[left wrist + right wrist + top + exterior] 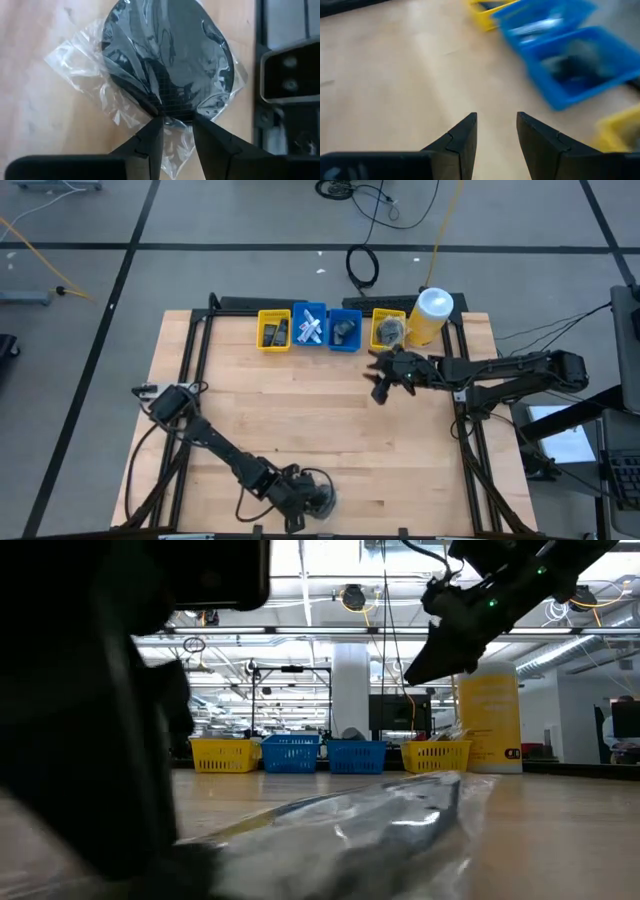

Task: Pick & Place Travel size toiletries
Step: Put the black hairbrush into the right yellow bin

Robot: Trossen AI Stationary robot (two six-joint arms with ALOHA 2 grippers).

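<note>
Four bins sit in a row along the bench's [330,420] far edge: a yellow bin [273,330] holding small dark items, a blue bin [309,327] with white tubes [311,327], a second blue bin [345,330] with something dark, and a second yellow bin [388,330] with a dark puff. One yellow canister [428,316] stands beside it. At the near edge, the left gripper's [176,120] fingers pinch the clear wrap of a bagged mesh puff [167,55], shown clearly only by its wrist view. The right gripper [496,120] hovers near the bins, fingers narrowly parted, empty.
</note>
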